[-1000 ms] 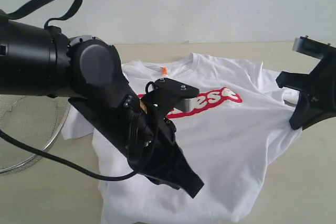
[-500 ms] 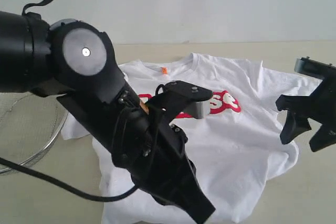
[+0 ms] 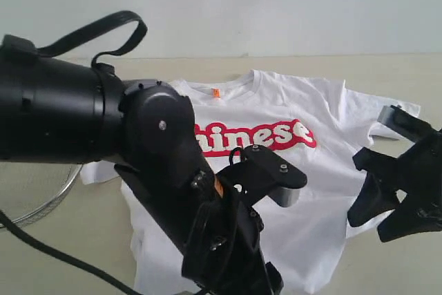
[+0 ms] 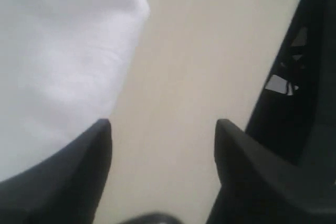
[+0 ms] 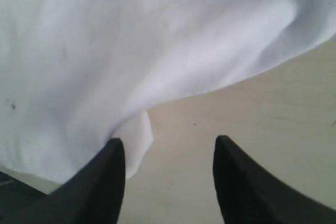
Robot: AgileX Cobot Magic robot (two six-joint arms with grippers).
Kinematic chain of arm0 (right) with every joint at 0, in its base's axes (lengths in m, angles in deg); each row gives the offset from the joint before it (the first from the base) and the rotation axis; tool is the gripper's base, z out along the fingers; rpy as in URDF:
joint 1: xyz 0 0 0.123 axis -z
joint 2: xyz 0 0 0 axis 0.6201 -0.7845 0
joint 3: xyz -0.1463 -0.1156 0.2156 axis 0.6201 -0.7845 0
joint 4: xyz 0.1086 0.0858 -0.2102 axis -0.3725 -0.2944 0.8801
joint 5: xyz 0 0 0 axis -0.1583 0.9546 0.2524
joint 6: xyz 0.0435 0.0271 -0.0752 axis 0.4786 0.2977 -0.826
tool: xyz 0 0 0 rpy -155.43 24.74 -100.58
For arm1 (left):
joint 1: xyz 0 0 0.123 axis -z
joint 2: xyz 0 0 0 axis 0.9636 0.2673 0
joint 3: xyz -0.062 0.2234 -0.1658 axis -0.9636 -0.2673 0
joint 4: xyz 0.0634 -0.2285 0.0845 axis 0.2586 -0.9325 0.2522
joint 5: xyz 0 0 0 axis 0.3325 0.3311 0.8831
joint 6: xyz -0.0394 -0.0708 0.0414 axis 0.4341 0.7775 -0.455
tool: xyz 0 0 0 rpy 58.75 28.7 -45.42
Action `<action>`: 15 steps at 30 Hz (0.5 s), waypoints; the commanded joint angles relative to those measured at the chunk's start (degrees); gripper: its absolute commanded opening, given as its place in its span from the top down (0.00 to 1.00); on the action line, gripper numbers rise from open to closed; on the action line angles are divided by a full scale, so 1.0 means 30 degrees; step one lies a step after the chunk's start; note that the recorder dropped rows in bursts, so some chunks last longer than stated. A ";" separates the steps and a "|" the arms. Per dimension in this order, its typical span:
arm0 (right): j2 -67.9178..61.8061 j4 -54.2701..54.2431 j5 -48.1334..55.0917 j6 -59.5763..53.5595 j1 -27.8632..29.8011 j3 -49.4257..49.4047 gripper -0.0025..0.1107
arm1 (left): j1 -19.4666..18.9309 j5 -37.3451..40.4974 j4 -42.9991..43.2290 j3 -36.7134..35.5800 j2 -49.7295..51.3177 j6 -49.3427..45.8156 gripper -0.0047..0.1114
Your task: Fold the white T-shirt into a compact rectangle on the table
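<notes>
My left pincer point(image 4: 163, 125) and my right pincer point(image 5: 169, 141) are both partly open, holding nothing; the shirt point(image 3: 304, 177) lies spread, print up, on the worktop point(image 3: 331, 67); if I pinch just a thin edge, it could slip and bunch up.

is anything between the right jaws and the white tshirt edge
Nothing visible. In the right wrist view the open right jaws hang over the bare beige wood-look table, and the edge of the white short-sleeved T-shirt lies right by one tip, nothing between.
</notes>
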 commanded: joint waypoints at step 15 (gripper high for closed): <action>0.1028 -0.2124 0.0098 -0.1746 0.0118 -0.0350 0.57 | 0.0092 -0.3282 0.4485 0.0082 0.1482 0.0321 0.46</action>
